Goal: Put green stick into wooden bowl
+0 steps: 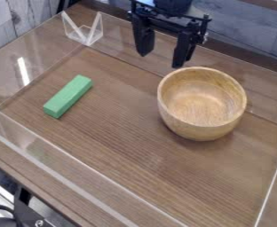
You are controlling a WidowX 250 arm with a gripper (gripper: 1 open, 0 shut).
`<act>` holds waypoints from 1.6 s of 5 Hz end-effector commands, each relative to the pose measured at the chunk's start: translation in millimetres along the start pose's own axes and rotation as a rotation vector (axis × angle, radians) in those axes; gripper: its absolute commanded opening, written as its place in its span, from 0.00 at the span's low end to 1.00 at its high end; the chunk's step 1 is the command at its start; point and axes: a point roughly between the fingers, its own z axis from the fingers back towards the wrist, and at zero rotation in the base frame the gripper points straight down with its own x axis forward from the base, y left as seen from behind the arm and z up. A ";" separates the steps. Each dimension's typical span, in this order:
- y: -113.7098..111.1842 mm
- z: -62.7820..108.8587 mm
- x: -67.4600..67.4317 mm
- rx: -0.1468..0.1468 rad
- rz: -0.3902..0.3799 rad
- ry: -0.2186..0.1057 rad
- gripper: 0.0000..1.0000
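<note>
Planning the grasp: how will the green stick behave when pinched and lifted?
The green stick looks like a solid flat block, so probably stiff. Lying flat on the wooden table, it should slide rather than roll. Its small size suggests light.

The green stick (67, 96) is showing a plain, bright green with no pattern. The wooden bowl (201, 103) is showing light tan, with grain lines running across its inner face and a slightly darker tone on the outer wall. The table (129, 151) is showing medium brown with long, streaked wood grain. The gripper (165, 51) is showing black. The clear barrier (35, 155) is catching pale white highlights along its edges.
</note>
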 end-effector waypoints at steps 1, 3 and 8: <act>24.0 -12.5 -9.7 0.000 -0.012 -0.007 1.00; 103.1 -37.3 -31.4 0.024 0.054 -0.063 1.00; 176.6 -84.7 -29.4 -0.006 0.082 -0.163 1.00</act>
